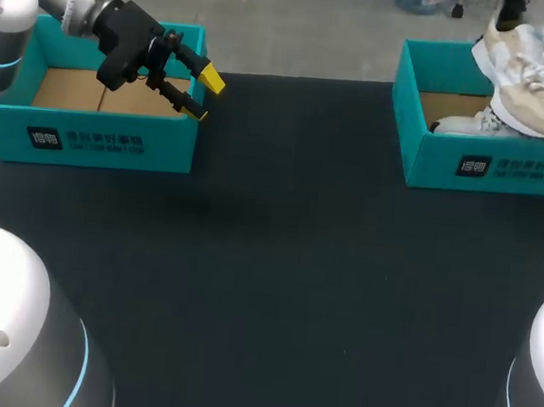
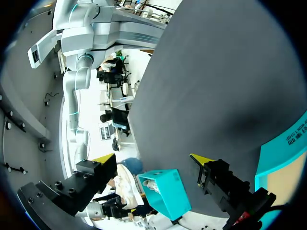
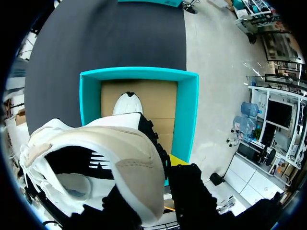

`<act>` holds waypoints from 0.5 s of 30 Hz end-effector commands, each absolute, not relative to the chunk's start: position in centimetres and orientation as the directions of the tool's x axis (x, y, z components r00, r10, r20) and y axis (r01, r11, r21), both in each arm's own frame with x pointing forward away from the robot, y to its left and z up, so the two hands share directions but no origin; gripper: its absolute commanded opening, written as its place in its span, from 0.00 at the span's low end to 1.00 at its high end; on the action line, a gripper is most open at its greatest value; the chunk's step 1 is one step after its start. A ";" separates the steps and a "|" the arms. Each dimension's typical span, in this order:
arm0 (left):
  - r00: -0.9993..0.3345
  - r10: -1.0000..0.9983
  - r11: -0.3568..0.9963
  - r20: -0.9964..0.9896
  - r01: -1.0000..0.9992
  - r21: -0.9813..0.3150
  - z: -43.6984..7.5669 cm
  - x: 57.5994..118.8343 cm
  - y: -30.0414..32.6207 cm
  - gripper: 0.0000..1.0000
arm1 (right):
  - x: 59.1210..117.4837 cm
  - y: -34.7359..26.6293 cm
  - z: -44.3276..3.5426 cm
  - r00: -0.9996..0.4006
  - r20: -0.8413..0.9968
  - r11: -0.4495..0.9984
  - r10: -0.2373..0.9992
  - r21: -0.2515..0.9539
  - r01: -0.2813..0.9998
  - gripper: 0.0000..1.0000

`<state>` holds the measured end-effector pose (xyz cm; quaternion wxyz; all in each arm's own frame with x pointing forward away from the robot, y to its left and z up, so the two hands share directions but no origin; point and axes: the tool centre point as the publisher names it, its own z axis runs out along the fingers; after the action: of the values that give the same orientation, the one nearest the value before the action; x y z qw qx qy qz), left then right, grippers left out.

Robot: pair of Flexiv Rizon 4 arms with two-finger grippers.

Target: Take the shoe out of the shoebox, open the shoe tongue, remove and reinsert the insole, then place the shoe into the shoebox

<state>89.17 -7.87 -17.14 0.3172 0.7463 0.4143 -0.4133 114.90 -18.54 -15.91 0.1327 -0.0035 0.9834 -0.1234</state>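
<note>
A beige and white shoe [image 1: 530,66] hangs tilted above the right teal shoebox [image 1: 490,167]. My right gripper [image 3: 149,184] is shut on the shoe [image 3: 103,158] at its heel collar; one yellow tip shows beside the heel and the other finger is hidden behind the shoe. Under the shoe, inside the shoebox [image 3: 187,115], lies a second white shoe [image 3: 127,103], also in the head view [image 1: 462,124]. My left gripper [image 1: 202,94] hangs open and empty over the front right corner of the left teal box [image 1: 97,139], its yellow tips [image 2: 104,158] wide apart.
The left box holds only bare cardboard [image 1: 72,89]. Dark tabletop [image 1: 287,252] stretches between and in front of the two boxes. In the left wrist view the left box's rim [image 2: 283,151] lies beside the gripper and the right shoebox [image 2: 165,191] is far ahead.
</note>
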 end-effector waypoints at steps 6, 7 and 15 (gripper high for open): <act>0.318 0.358 -0.457 -0.878 0.880 0.132 -17.1 89.1 -7.8 1.00 | 114.9 -18.5 -15.7 -0.965 -0.258 0.969 -0.040 -0.246 0.026 0.00; 0.318 0.358 -0.457 -0.878 0.880 0.132 -17.1 89.1 -7.8 1.00 | 115.4 -19.4 -15.9 -0.969 -0.246 0.968 -0.015 -0.245 0.047 0.00; 0.318 0.358 -0.457 -0.878 0.880 0.132 -17.1 89.1 -7.8 1.00 | 118.5 -25.7 -16.3 -0.966 -0.254 0.940 0.057 -0.312 0.138 0.00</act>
<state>89.17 -7.87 -17.14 0.3172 0.7463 0.4143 -0.4133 116.62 -24.74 -16.18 0.1366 0.0479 0.9755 -0.1655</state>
